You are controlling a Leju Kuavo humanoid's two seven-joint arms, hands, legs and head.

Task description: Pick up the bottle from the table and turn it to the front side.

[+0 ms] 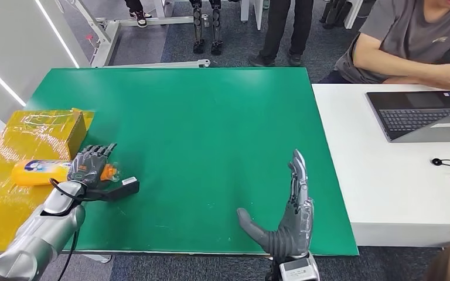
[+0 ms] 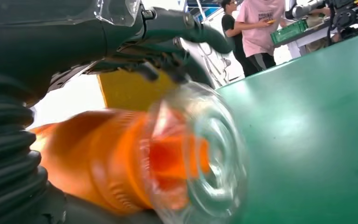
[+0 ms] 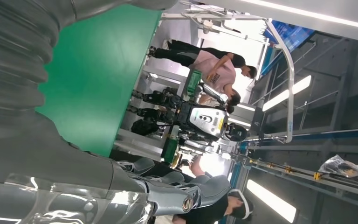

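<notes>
A yellow-orange bottle (image 1: 38, 171) with a blue and white label lies on its side at the left edge of the green table (image 1: 199, 129). My left hand (image 1: 91, 165) reaches over its orange end, fingers arched above it and thumb stretched out along the table on the near side. In the left wrist view the bottle (image 2: 121, 163) shows blurred, clear cap outward, between the dark fingers (image 2: 168, 56) and the palm; a closed grip is not visible. My right hand (image 1: 287, 216) stands over the table's front edge, fingers straight, thumb spread, nothing in it.
A yellow taped box (image 1: 53, 126) stands just behind the bottle on a yellow surface (image 1: 0, 211). To the right is a white table (image 1: 387, 187) with a laptop (image 1: 422, 114), where a person (image 1: 410, 41) sits. People stand beyond the table's far edge.
</notes>
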